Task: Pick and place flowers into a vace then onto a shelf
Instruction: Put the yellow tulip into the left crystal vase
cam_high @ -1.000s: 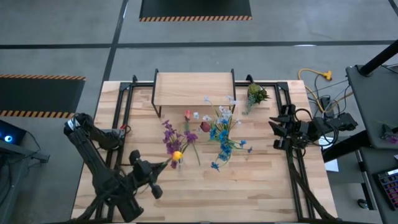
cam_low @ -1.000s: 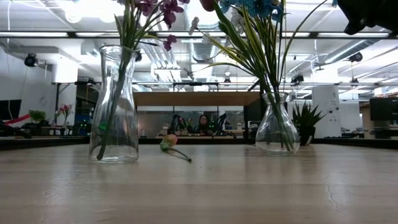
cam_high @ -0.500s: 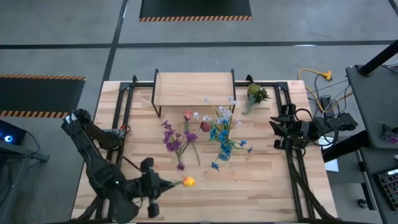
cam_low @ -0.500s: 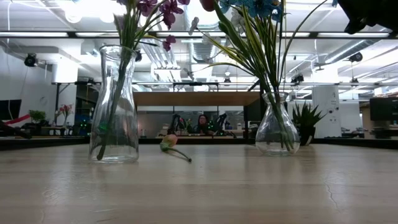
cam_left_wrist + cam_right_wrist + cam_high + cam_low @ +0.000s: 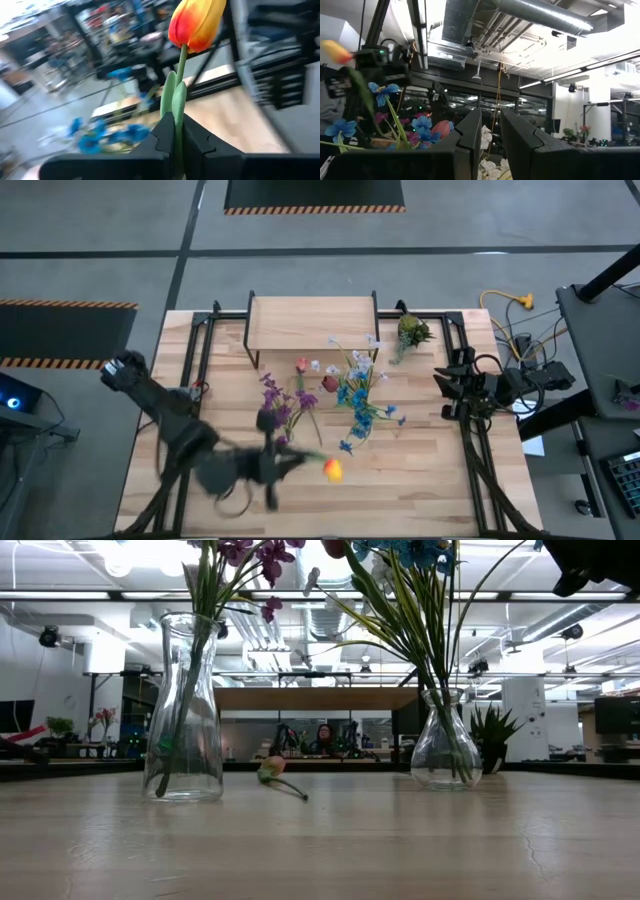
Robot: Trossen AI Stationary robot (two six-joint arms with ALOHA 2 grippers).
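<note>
Robotics lab: exposed ducts [image 5: 540,12], hazard-taped floor [image 5: 314,210]

Bright, even ceiling strip lights [image 5: 330,595] lit the room, leaving glare at twelve o'clock in the low view. The left arm [image 5: 215,470] smeared with motion blur; the left wrist background streaked.

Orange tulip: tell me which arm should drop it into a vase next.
Left. The left gripper is already shut on the orange tulip, carrying it near the blue flowers. The right gripper waits at the table's right edge, holding nothing.
</note>
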